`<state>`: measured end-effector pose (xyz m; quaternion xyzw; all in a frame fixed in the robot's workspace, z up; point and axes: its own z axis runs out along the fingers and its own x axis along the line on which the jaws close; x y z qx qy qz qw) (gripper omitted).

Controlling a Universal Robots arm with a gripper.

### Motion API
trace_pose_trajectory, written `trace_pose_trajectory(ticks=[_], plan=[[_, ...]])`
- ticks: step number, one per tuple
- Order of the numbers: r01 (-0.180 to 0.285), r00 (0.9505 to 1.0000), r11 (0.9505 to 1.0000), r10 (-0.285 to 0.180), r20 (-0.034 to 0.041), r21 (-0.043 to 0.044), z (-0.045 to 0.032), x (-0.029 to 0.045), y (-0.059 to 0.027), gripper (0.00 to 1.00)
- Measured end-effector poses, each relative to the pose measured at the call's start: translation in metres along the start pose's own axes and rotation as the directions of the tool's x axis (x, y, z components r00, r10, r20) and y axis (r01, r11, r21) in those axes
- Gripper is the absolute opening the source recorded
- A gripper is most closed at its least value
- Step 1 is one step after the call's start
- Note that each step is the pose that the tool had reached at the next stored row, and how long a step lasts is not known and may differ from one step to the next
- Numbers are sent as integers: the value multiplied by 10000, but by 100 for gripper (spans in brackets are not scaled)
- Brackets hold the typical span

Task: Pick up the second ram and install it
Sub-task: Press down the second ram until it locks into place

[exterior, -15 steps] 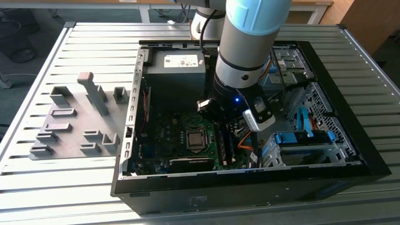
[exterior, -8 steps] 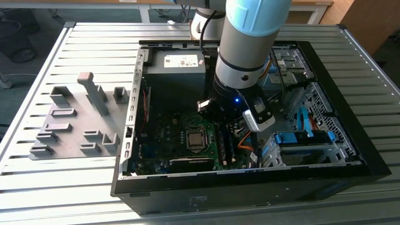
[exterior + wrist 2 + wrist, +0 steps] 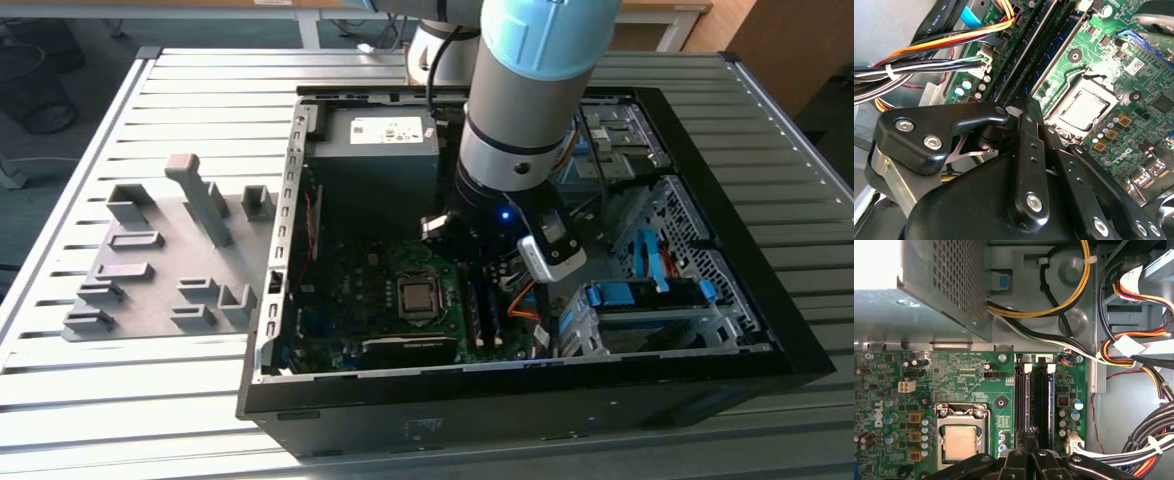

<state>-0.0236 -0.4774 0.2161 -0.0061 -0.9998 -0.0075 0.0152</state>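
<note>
Arm down inside the open PC case, gripper over the mobo RAM slots, just at 3 o'clock of the CPU in the first wrist view. Fingers drawn close together; whether they pinch anything, can't tell. The 2nd ram appears as a blue edge already standing in the slot beside a darker stick, judging by both wrist views, so pickup looks done and seating appears under way or finished; latch state too small to tell. Grey blocks sit on the slatted surface at 9 o'clock of the case.
</note>
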Motion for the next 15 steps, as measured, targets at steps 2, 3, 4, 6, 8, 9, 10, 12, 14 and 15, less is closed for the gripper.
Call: trace_pose_trajectory(ticks=[2, 3, 4, 6, 8, 9, 10, 12, 14, 15], plan=[[0, 10000, 10000, 0, 7, -25, -24, 0, 4, 11], [1, 10000, 10000, -1, 7, -27, -40, 0, 4, 11], [0, 10000, 10000, 0, 0, -5, -66, 2, 1, 11], [0, 10000, 10000, 0, 0, -5, -101, 3, 2, 11], [0, 10000, 10000, 0, -1, 0, -130, 4, 1, 11], [0, 10000, 10000, 0, 0, -3, -131, 4, 2, 11], [0, 10000, 10000, 0, 0, -4, -131, 4, 2, 11], [0, 10000, 10000, 0, -1, -2, -133, 4, 2, 11], [0, 10000, 10000, 0, -1, -2, -135, 4, 2, 11], [0, 10000, 10000, 0, -1, -2, -135, 4, 2, 11]])
